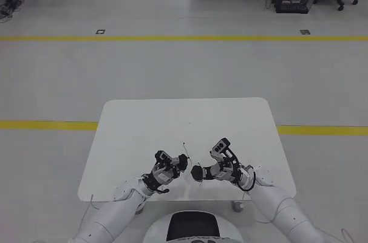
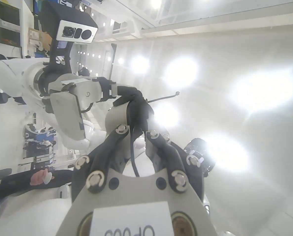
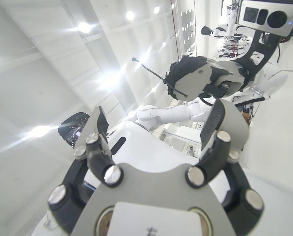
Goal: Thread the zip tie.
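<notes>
Top view: both arms are up over the near middle of the white worktop (image 1: pixel 232 121), wrists turned in toward each other.

Left gripper (image 1: pixel 179 163): fingers pinched tight on the zip tie (image 1: pixel 184 150). The right wrist view confirms it: the left gripper (image 3: pixel 170 82) clamps the strap partway along. The long part runs up and away to a small knob, which looks like the head, and a short stub pokes out the other side. Left wrist view agrees: the zip tie (image 2: pixel 162 97) sticks out past the closed left gripper (image 2: pixel 140 114) into open air, clear of the worktop.

Right gripper (image 1: pixel 197 173): just beside the left one, a small gap between them, not touching the tie. Its own view shows the right gripper (image 3: pixel 156 122) spread wide, with the ribbed fingers (image 3: pixel 211 121) holding nothing. The tie hangs in front of the opening, not between the pads.

My read on the step: one-handed hold, second grasp not yet made. No loop, nothing fed through the head, so threading proper hasn't started.

The next move probably calls for:
- the right arm closing in and pinching one free end, likely the head side since more strap is exposed there
- the left holding steady, because the strap is thin and springy and will flick if bumped
- then bending the strap round and lining the tip up square with the head slot. Tight tolerance there.
</notes>
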Controlling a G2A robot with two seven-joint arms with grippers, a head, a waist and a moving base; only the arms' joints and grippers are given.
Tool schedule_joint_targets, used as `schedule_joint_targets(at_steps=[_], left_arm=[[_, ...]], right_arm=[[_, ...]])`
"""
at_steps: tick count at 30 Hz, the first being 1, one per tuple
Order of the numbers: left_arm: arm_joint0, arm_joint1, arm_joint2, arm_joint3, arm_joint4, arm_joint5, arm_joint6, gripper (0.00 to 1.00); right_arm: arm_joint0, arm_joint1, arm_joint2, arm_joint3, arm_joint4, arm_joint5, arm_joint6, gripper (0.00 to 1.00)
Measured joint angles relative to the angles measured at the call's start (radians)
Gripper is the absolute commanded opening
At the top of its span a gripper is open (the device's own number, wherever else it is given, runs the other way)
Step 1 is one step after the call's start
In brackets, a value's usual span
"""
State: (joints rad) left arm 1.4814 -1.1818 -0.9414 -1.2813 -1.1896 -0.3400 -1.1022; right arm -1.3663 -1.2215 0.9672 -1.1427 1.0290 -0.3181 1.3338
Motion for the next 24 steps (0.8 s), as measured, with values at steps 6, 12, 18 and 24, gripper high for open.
schedule_joint_targets(at_steps=[6,12,18,24], left_arm=[[-0.002,-0.010,-0.010,0.005,-0.021,0.000,-0.018,0.00],[0.004,-0.011,-0.007,-0.016,-0.013,0.008,0.021,0.00],[0.012,-0.015,-0.007,-0.020,-0.037,0.016,0.006,0.00],[0.010,-0.019,-0.001,-0.013,-0.057,0.040,-0.019,0.00]], right_arm=[[0.001,-0.001,0.000,0.001,0.000,-0.001,0.003,1.00],[-0.020,0.000,0.016,-0.039,-0.004,-0.022,-0.027,1.00],[-0.036,0.000,0.034,-0.056,-0.001,-0.020,-0.013,0.87],[-0.037,-0.003,0.035,-0.054,-0.006,-0.017,-0.013,0.50]])
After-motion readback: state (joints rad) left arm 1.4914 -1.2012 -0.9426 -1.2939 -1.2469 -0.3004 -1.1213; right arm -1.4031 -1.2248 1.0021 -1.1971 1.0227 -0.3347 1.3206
